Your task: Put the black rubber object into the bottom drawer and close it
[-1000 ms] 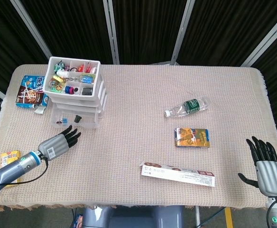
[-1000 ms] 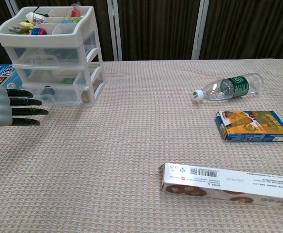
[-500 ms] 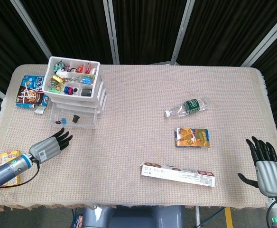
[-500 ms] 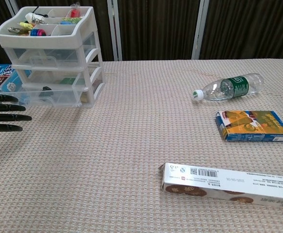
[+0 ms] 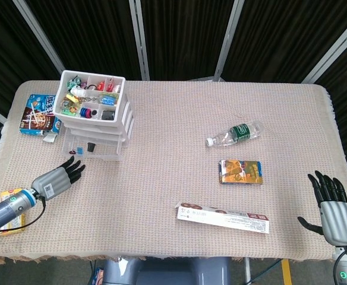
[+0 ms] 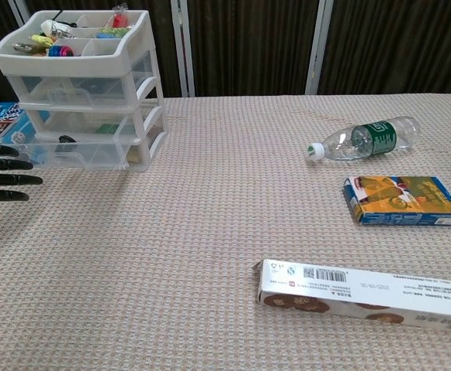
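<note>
The white three-drawer unit (image 5: pixel 93 122) (image 6: pixel 86 100) stands at the back left, with a tray of small items on top. The black rubber object (image 5: pixel 91 145) (image 6: pixel 67 140) lies inside the clear bottom drawer (image 5: pixel 93 151) (image 6: pixel 86 154); whether that drawer is fully pushed in I cannot tell. My left hand (image 5: pixel 57 178) (image 6: pixel 1 174) hovers empty just in front of the unit, fingers stretched toward it and not touching. My right hand (image 5: pixel 334 205) hovers open at the near right corner of the table, holding nothing.
A plastic bottle (image 5: pixel 234 133) (image 6: pixel 368 137) lies right of centre. Nearer sit an orange-and-blue box (image 5: pixel 240 171) (image 6: pixel 403 199) and a long biscuit box (image 5: pixel 223 218) (image 6: pixel 364 294). A blue snack pack (image 5: pixel 40 114) is left of the unit, and a yellow packet (image 5: pixel 10 199) lies by my left forearm.
My left hand has drawn back from the bottom drawer's front, toward the left and the near edge. The black object inside has shifted slightly to the left. My right hand has stayed still.
</note>
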Controlling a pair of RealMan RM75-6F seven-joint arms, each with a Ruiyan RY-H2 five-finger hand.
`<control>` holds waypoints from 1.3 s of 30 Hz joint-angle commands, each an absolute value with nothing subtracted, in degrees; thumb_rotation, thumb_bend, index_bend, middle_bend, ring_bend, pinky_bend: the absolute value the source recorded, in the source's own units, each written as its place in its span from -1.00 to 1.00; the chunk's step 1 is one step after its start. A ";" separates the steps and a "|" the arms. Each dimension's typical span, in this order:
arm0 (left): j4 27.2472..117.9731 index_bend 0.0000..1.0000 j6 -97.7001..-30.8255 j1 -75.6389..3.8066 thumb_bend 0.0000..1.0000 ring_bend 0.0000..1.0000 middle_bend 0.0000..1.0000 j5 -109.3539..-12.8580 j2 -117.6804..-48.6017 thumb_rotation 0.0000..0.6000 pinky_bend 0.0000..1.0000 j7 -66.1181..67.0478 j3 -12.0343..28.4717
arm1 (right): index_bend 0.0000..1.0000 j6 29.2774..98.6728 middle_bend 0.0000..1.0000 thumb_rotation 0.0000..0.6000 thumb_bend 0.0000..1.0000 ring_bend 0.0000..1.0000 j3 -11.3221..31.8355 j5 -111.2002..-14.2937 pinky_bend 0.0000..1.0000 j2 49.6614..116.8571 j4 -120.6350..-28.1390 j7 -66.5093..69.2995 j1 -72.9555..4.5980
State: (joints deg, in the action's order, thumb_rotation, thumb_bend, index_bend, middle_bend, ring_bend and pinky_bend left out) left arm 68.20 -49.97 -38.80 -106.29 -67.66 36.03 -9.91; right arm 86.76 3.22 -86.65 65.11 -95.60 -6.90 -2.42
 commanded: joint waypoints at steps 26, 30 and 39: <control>66.85 -0.80 -45.47 -41.09 1.00 -1.00 -1.00 -95.97 -75.08 1.00 -0.83 40.55 -2.30 | -0.90 86.68 -1.00 1.00 -0.97 -1.00 3.24 -86.53 -1.00 64.96 -95.73 -6.74 -2.40; 66.42 -0.80 -44.91 -41.43 1.00 -1.00 -1.00 -93.77 -75.99 1.00 -0.83 40.86 -0.96 | -0.90 86.76 -1.00 1.00 -0.97 -1.00 3.16 -86.64 -1.00 64.88 -95.73 -6.74 -2.34; 63.49 -0.80 -42.75 -42.60 1.00 -1.00 -1.00 -90.15 -78.44 1.00 -0.83 41.28 0.81 | -0.90 86.79 -1.00 1.00 -0.97 -1.00 3.12 -86.62 -1.00 64.80 -95.72 -6.62 -2.27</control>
State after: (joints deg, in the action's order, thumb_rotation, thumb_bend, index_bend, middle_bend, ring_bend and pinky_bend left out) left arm 64.18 -43.32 -42.32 -90.81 -77.83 41.16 0.50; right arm 86.78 3.12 -86.60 64.80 -95.73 -6.64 -2.27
